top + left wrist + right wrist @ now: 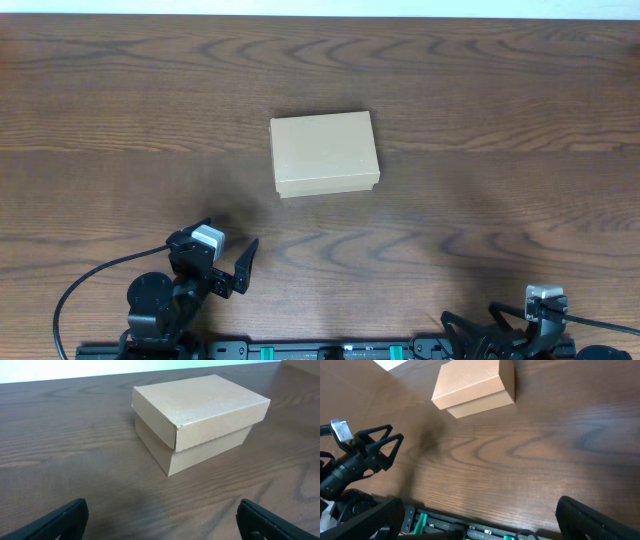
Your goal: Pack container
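Container [325,153]: sitting closed around mid-table, lid down, touching nothing, near corner turning toward the left arm. Left gripper [225,250]: reaching out low from the front edge, pointing at the box, jaws spreading wide and holding nothing. Table [500,80]: lying bare on every side of the box, leaving open wood between box and both arms. Right gripper [480,525]: tucking back over the front rail [300,352], well apart from the box, jaws likewise gaping and carrying nothing.
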Motion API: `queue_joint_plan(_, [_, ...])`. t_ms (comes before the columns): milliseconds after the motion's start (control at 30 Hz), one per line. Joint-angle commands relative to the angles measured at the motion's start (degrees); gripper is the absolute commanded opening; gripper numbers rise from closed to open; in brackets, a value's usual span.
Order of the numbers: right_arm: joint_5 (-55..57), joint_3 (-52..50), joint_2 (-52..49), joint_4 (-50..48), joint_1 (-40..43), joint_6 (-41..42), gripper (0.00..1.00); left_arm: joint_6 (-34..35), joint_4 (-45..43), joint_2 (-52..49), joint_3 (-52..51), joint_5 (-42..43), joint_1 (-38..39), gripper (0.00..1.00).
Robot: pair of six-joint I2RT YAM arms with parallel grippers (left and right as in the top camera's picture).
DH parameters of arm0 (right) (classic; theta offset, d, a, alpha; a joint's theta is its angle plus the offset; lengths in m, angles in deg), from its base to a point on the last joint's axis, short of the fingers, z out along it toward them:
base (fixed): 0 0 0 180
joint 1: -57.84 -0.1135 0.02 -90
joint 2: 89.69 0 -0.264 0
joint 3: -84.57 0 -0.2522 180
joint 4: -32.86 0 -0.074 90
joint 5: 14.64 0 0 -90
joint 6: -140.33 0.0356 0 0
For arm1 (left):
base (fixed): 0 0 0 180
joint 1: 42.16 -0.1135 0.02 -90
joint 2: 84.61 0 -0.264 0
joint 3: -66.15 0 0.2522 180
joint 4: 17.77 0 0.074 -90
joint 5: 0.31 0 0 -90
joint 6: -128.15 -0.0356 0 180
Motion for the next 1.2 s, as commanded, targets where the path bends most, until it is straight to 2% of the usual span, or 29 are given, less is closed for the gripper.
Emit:
queue_joint_plan(0, [-0.1, -0.2, 0.2, 0.2, -0.4, -0.5, 0.99, 0.9, -0.3, 0.4, -1.2, 1.2, -0.4, 0.95])
queue_joint_plan(133, [8.3, -1.0, 0.3, -6.1, -0.5, -1.0, 0.99, 0.9, -0.3, 0.4, -1.2, 1.2, -0.4, 0.95])
queue_joint_plan(200, [11.5, -3.3, 0.8, -10.4, -0.5, -4.1, 0.99, 0.9, -0.3, 0.4, -1.2, 1.2, -0.4, 0.95])
queue_joint_plan(400, [8.8, -18.8, 6.2, -29.2, -0.5, -15.6, 0.99, 0.9, -0.3, 0.4, -1.2, 1.2, -0.4, 0.95])
queue_joint_plan(700, [7.7, -38.7, 10.1, -45.5, -0.8, -20.9, 0.99, 0.9, -0.3, 0.4, -1.2, 1.2, -0.4, 0.95])
queue_joint_plan(967, [7.5, -49.9, 10.1, -56.5, -1.7, -21.7, 0.99, 0.9, -0.3, 0.4, -1.2, 1.2, -0.4, 0.95])
queue_joint_plan(1167, [7.5, -50.1, 10.1, -57.7, -1.7, -21.7, 0.99, 0.9, -0.3, 0.4, -1.2, 1.2, -0.4, 0.95])
